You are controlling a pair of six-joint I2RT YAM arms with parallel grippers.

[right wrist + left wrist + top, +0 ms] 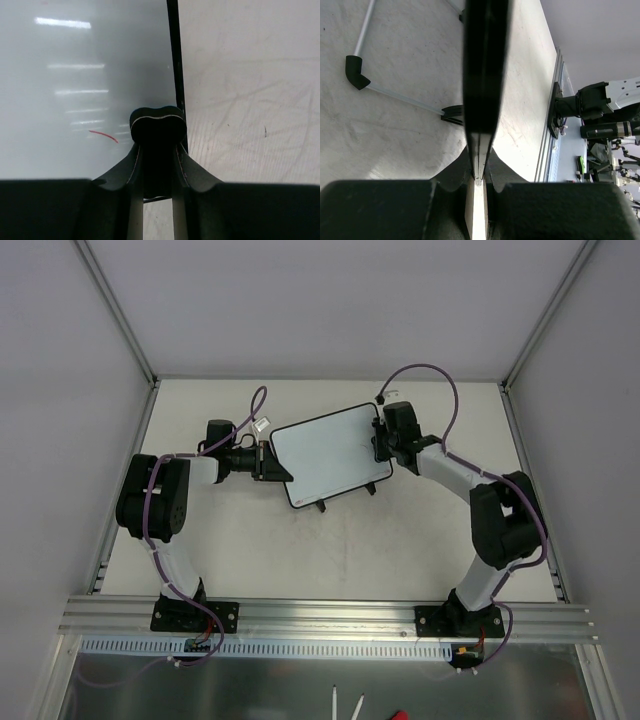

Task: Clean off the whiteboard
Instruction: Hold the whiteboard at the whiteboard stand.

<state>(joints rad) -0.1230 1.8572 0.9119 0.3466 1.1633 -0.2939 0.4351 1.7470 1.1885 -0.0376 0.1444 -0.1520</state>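
Note:
The whiteboard [328, 452] lies tilted at mid-table, white with a thin black rim and two small black feet at its near edge. My left gripper [272, 462] is shut on its left edge; the left wrist view shows the board edge-on [482, 75] between the fingers. My right gripper [381, 440] is shut on the black bone-shaped eraser [158, 122] and presses it on the board's right edge. A short red stroke [103, 136] shows on the white surface [85, 80] just left of the eraser.
The pale tabletop [400, 550] surrounds the board. White walls with metal posts [120, 310] close the back and sides. An aluminium rail [330, 615] runs along the near edge, holding both arm bases.

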